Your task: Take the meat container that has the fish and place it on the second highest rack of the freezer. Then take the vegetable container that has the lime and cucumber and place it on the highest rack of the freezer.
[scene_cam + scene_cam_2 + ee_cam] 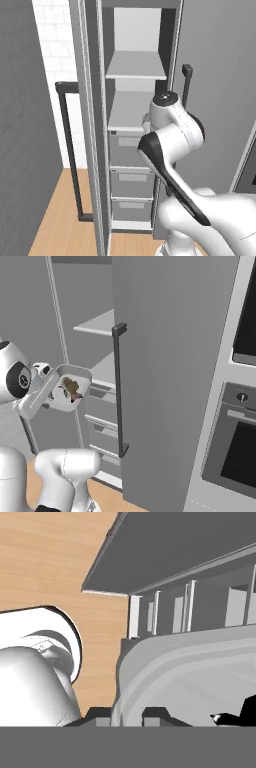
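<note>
The freezer (131,150) stood open, its door (170,381) swung out with the long dark handle (119,391) on it. Inside were 2 pale shelves above 3 grey drawers (131,182): the highest rack (136,66) and, below it, the second highest rack (129,112), both bare where they could be seen.

The gripper (50,387) was clamped on the rim of a pale tray (70,388), held tilted just in front of the freezer's open front, at about the level of the second highest rack and the top drawer. In the tray lay a small brown-grey fish (71,388) with a bit of red beside it. From the hand camera the tray's rim (150,662) ran close between the fingertips, with a dark fin (245,712) at the tray's far side, and the freezer's drawers (190,607) behind it.
</note>
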